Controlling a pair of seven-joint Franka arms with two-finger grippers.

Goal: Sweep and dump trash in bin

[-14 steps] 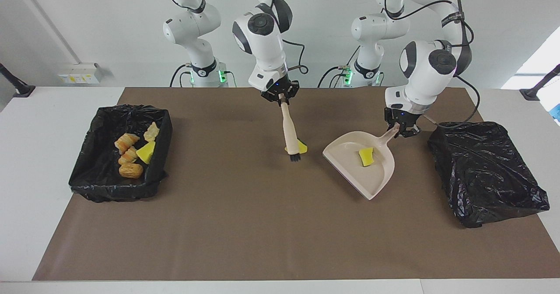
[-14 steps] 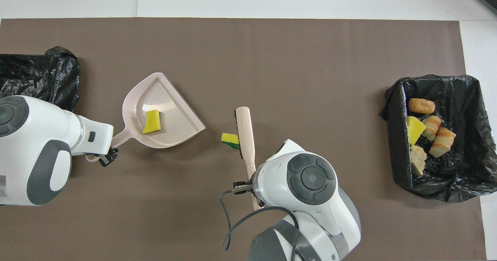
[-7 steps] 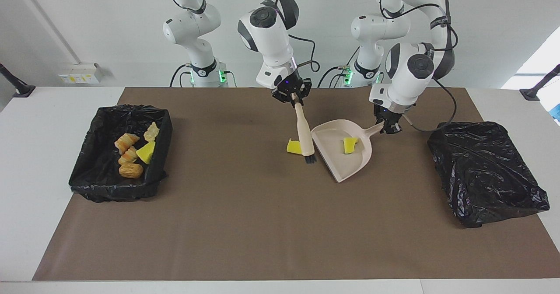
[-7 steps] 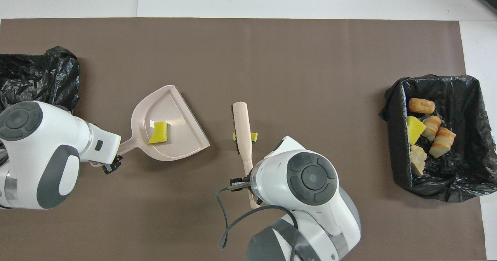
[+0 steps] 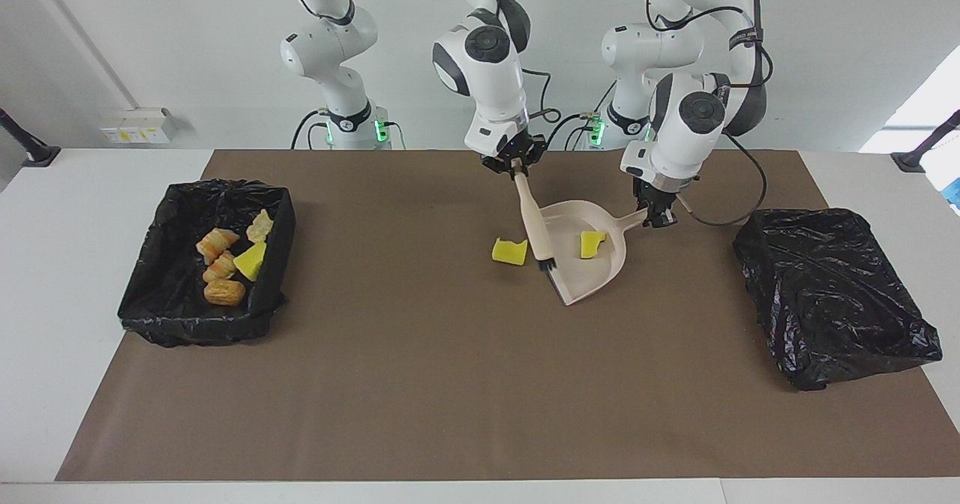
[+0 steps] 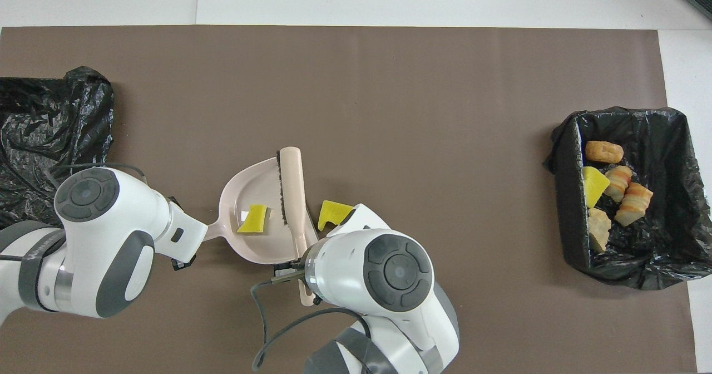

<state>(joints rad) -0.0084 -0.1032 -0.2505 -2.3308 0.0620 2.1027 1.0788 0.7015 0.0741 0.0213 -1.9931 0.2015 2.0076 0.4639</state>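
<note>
My right gripper (image 5: 512, 166) is shut on the handle of the beige brush (image 5: 535, 223), which slants down so its bristles rest at the open lip of the beige dustpan (image 5: 600, 271). My left gripper (image 5: 655, 215) is shut on the dustpan's handle. One yellow sponge chunk (image 5: 592, 243) lies in the pan. Another yellow sponge chunk (image 5: 510, 251) lies on the mat just outside the brush, toward the right arm's end. In the overhead view the brush (image 6: 291, 187) crosses the dustpan (image 6: 239, 193), between the sponge in the pan (image 6: 253, 220) and the sponge on the mat (image 6: 332, 212).
A black-lined bin (image 5: 161, 294) at the right arm's end holds several bits of trash (image 5: 223, 264): rolls, a pale lump, a yellow chunk. A crumpled black bag-lined bin (image 5: 832, 294) sits at the left arm's end. Brown mat (image 5: 420, 384) covers the table.
The left arm slid the dustpan toward the right arm's end. The brush swung toward the pan and passed over the loose sponge, which stayed on the mat outside it.
</note>
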